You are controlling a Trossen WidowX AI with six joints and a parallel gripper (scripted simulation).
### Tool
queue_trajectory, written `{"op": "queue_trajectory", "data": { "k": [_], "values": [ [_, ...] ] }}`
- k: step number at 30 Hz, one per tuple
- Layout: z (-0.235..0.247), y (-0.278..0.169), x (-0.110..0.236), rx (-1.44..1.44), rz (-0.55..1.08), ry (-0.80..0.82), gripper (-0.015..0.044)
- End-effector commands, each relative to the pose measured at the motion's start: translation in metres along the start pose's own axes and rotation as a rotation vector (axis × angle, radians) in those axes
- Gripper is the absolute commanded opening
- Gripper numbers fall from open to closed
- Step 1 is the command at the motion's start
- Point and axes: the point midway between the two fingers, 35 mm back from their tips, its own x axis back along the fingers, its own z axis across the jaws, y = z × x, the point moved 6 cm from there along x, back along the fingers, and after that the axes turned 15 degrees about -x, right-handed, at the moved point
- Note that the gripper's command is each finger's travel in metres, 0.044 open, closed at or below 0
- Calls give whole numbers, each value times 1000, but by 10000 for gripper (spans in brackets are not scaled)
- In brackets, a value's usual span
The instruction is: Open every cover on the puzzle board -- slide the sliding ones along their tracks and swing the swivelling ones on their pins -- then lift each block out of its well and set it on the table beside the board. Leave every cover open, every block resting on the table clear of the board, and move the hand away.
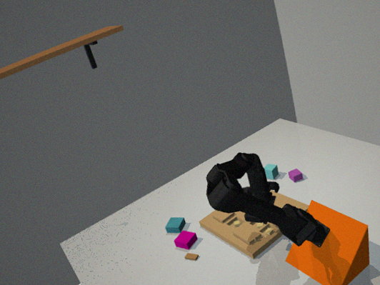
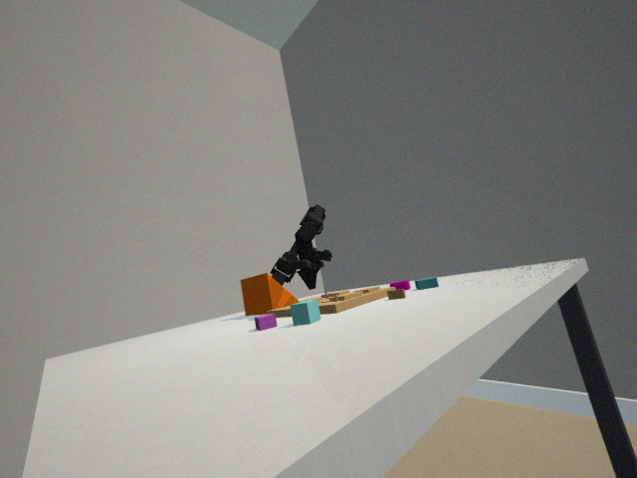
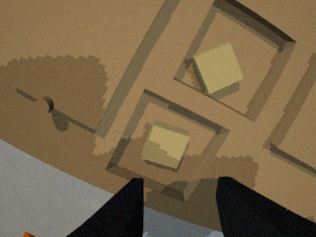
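Note:
The tan puzzle board (image 1: 210, 227) (image 2: 339, 307) (image 3: 79, 14) lies flat on the white table. In the wrist view two wells stand uncovered, each with a pale square block in it: one (image 3: 166, 145) just ahead of my fingers, the other (image 3: 217, 67) further in. My gripper (image 3: 181, 188) (image 2: 310, 280) hangs a little above the board's edge, pointing down at the nearer well. Its fingers are partly open with nothing between them. In the top view the arm hides the fingers and part of the board.
An orange wedge (image 1: 330, 245) (image 2: 262, 294) stands against the board's end, right beside my hand. On the table lie a teal block (image 1: 175, 224), a magenta block (image 1: 185, 239), a small brown piece (image 1: 191, 256), a teal cube (image 1: 270, 171) (image 2: 306, 312) and a purple block (image 1: 295, 174) (image 2: 265, 321).

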Motion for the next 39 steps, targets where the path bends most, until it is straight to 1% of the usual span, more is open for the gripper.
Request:
{"op": "queue_trajectory", "data": {
  "k": [1, 20, 30, 39],
  "values": [
    [1, -1, -4, -68, 4, 7, 144],
    [2, -2, -14, -315, 4, 8, 144],
    [2, -2, -14, -331, 4, 8, 144],
    [2, -2, -14, -450, 5, 8, 144]
  ]
}}
